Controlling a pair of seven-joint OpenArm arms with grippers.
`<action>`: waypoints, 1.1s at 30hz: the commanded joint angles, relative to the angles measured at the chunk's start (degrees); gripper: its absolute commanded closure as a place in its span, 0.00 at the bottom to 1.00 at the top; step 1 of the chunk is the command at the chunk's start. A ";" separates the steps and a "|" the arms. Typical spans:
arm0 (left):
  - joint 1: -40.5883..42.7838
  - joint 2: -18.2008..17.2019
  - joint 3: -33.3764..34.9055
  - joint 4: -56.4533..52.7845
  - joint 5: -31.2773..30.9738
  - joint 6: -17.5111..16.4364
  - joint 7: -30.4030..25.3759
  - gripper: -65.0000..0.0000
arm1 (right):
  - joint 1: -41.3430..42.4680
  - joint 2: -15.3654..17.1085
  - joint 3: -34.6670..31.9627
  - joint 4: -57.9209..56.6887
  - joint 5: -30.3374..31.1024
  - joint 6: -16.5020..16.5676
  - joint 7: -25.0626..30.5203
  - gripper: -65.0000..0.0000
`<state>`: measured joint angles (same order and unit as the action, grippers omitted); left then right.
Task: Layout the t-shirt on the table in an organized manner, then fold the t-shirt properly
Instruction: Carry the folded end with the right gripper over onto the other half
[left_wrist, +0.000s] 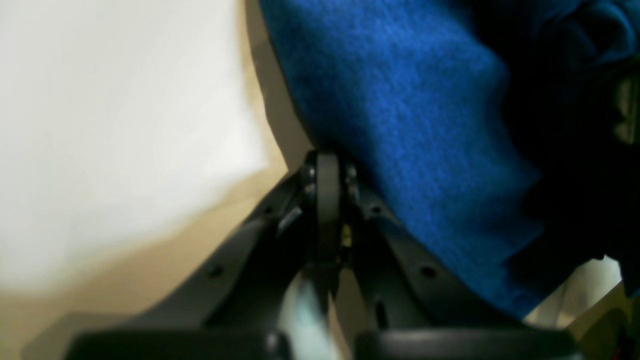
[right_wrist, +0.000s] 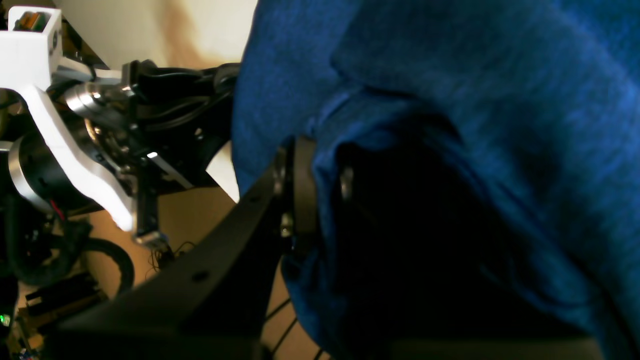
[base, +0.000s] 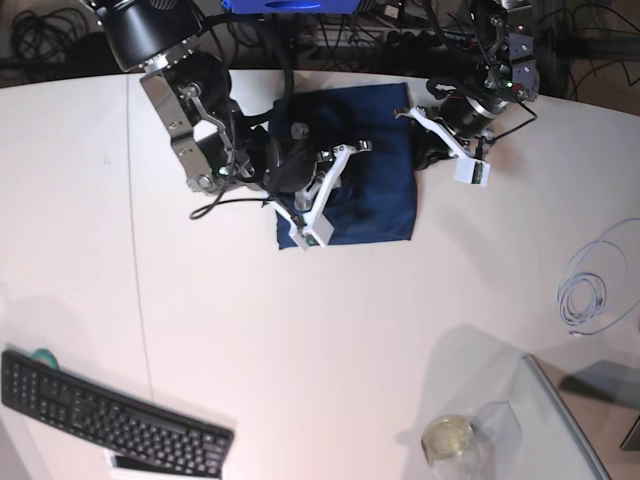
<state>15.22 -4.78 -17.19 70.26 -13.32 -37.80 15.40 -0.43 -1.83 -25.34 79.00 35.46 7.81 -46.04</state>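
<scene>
base view: the t-shirt (base: 375, 170), folded into a compact dark blue rectangle, lies flat on the far part of the table (base: 300, 340), between the two arms. the left gripper (left_wrist: 327, 172) has its jaws fully closed beside the cloth edge. the right gripper (right_wrist: 312, 180) has its jaws opening at a fold of the t-shirt.

Two arms. Right arm (base: 190, 120): black housings, silver bracket, white wrist mount (base: 318, 200) at 5 o'clock of it. Left arm (base: 490, 70): black joints, white bracket (base: 455, 145) at 7 o'clock. Fingers (left_wrist: 327, 200) matte black, tapered, with round screw holes; thin black cables trail from both.
</scene>
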 joint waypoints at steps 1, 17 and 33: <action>0.03 -0.28 -0.08 0.73 0.00 -0.31 -0.32 1.00 | 1.88 -0.59 -0.90 0.69 1.15 -0.47 0.90 0.99; 5.57 -4.50 -1.40 6.44 -0.17 -0.40 -0.23 1.00 | 6.54 1.43 -16.46 2.45 1.15 -14.28 3.89 0.44; 12.78 -5.03 -28.13 19.02 -0.35 -0.84 12.78 1.00 | 11.64 1.08 -27.27 2.36 1.15 -16.21 2.04 0.18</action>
<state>27.83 -9.02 -45.04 88.20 -12.64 -38.22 29.36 10.22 -0.27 -52.77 80.47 36.03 -8.58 -44.40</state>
